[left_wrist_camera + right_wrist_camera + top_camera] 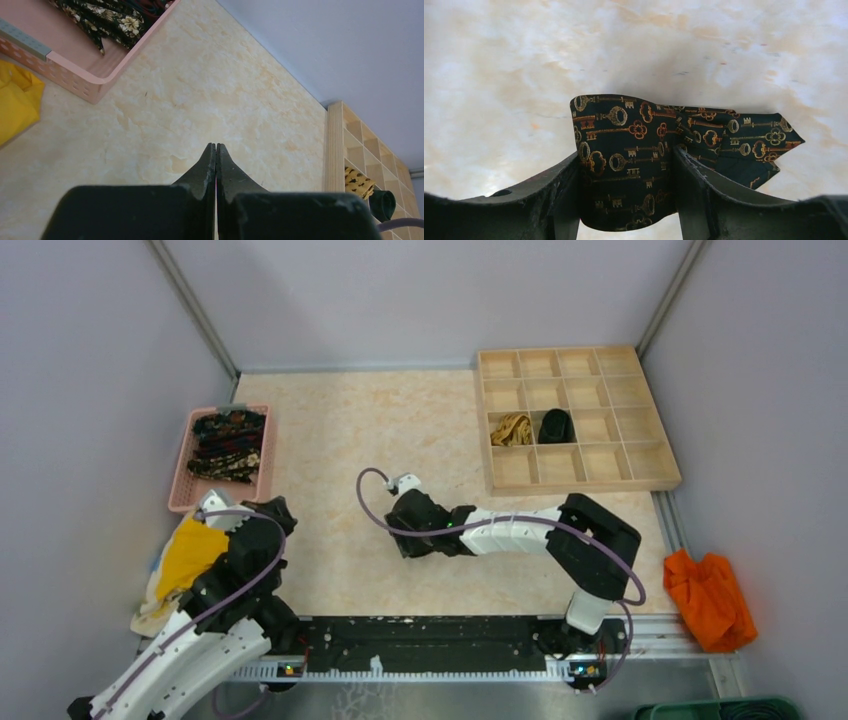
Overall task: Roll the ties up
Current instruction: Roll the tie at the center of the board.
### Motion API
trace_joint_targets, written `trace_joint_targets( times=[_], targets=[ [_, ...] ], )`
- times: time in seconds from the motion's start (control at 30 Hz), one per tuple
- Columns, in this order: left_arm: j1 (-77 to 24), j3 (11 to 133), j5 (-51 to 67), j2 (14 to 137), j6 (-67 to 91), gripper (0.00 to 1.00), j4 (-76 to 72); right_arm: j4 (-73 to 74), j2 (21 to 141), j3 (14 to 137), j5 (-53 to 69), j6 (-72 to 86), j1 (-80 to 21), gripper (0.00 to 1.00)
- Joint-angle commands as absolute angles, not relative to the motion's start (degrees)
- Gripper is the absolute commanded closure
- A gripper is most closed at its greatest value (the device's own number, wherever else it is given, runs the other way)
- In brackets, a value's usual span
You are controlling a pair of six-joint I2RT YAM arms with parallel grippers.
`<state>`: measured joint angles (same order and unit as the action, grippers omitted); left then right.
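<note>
A dark tie (pixel 704 130) with a gold and red key pattern lies bunched in a short roll on the marble tabletop. My right gripper (pixel 626 155) straddles the roll, both fingers pressed against its sides; its pointed end sticks out to the right. From above, the right gripper (pixel 405 530) covers that tie. More dark patterned ties (pixel 228 445) fill the pink basket (pixel 180 490). A tan rolled tie (pixel 512 428) and a black rolled tie (pixel 556 425) sit in adjacent cells of the wooden tray (pixel 575 480). My left gripper (pixel 216 146) is shut on nothing, hovering near the basket (pixel 100 82).
A yellow cloth (pixel 190 555) lies under the left arm at the table's left edge. An orange cloth (pixel 710 595) sits off the table's right side. Grey walls enclose the table on three sides.
</note>
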<state>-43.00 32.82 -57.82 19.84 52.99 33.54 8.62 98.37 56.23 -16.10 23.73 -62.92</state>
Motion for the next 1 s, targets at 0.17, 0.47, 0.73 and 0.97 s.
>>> trace_joint_targets(
  times=[0.17,0.47,0.73,0.97],
  targets=[
    [-43.2,32.9,-57.2,25.4,45.6,1.0,22.5,-12.1,95.8,45.8,13.3,38.7,-56.5,0.42],
    [-43.2,32.5,-50.5,35.8,42.4,1.0,12.7,-40.3,98.7,32.2,28.0,51.6,-48.2,0.44],
    [-43.2,32.3,-42.1,46.6,42.6,1.0,5.9,-42.0,99.5,29.7,30.4,51.4,-44.0,0.4],
    [-43.2,30.4,-35.7,54.2,43.6,1.0,0.9,-42.3,97.3,29.3,30.6,50.6,-41.6,0.33]
  ],
)
